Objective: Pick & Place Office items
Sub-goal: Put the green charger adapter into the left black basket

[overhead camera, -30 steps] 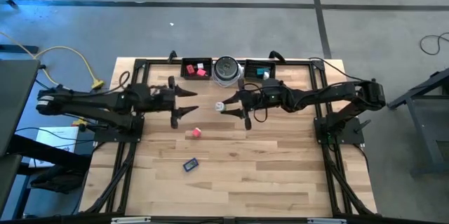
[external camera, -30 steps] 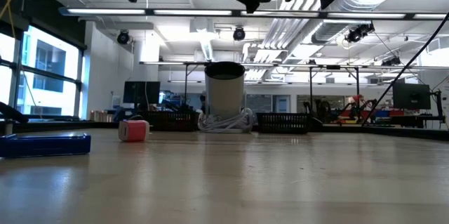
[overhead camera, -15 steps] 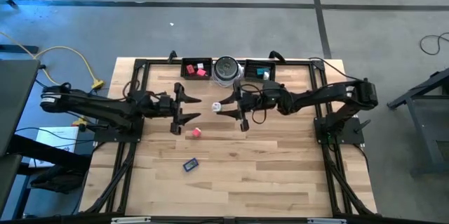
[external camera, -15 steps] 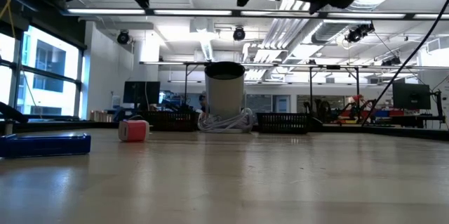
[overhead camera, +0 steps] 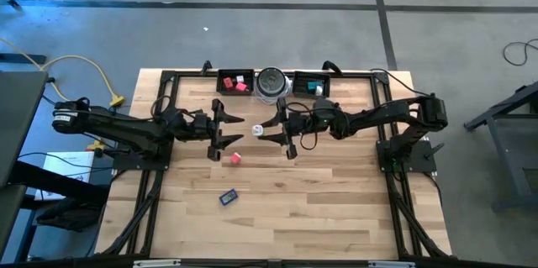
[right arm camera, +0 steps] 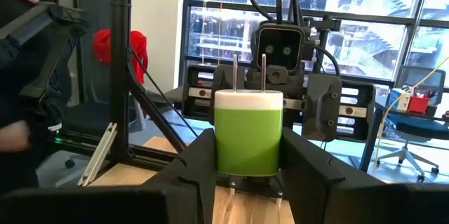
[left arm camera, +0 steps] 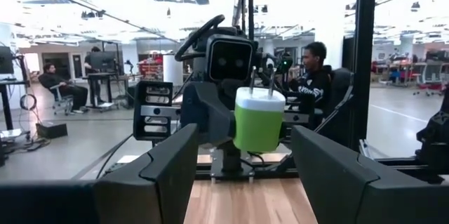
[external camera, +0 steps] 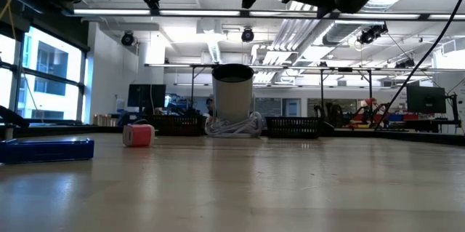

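Wooden worktop (overhead camera: 319,201): right tool (overhead camera: 267,130) pinches the green cube with white top and two prongs (right arm camera: 248,140) above centre, left tool (overhead camera: 231,129) spread at its 9 o'clock; align before closing for handover.

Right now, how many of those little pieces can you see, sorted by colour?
Small red blocks: 2
Small pink block: 1
Small teal block: 1
Flat blue piece: 1
Green-and-white plug-like piece, held in the right tool: 1
Total: 6
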Controlling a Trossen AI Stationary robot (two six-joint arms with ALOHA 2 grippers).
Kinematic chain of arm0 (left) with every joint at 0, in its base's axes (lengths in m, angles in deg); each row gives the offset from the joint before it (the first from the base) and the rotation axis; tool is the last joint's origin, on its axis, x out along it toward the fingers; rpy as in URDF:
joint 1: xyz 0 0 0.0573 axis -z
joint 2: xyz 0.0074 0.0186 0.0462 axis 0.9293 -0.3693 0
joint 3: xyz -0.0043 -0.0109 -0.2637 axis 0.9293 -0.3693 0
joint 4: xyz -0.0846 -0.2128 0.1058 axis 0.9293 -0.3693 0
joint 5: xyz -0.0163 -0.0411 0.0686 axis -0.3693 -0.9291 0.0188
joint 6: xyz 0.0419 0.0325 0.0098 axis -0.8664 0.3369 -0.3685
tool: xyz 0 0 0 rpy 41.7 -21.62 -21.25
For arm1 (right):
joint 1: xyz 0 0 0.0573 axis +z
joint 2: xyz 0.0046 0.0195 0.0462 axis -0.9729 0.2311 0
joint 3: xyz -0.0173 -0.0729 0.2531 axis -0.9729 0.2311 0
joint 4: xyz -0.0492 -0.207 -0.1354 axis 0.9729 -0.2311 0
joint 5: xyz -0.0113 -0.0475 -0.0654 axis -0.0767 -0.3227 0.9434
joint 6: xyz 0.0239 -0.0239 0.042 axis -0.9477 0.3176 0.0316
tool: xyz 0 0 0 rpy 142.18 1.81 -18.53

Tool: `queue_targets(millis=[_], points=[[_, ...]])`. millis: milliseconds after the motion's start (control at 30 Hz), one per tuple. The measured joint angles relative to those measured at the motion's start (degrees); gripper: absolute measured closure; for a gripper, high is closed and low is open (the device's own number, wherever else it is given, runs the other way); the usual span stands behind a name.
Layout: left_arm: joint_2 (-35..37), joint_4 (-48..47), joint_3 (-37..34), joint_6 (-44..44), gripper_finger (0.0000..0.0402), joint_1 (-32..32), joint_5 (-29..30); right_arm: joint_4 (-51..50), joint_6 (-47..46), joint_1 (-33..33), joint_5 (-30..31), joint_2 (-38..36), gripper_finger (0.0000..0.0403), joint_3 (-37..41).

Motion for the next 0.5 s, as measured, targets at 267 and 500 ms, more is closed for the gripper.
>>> queue_targets(millis=[267,500], points=[[-3.5,-0.2,1.7,2.6,0.0182,-1.9,-2.1,0.3,-0.5,0.0,0.0,0.0,0.0288,0.0],[-8.5,-0.2,5.2,3.0,0.0192,-3.2,-5.1,-1.1,-0.6,0.2,-0.3,-0.1,0.0289,0.0]])
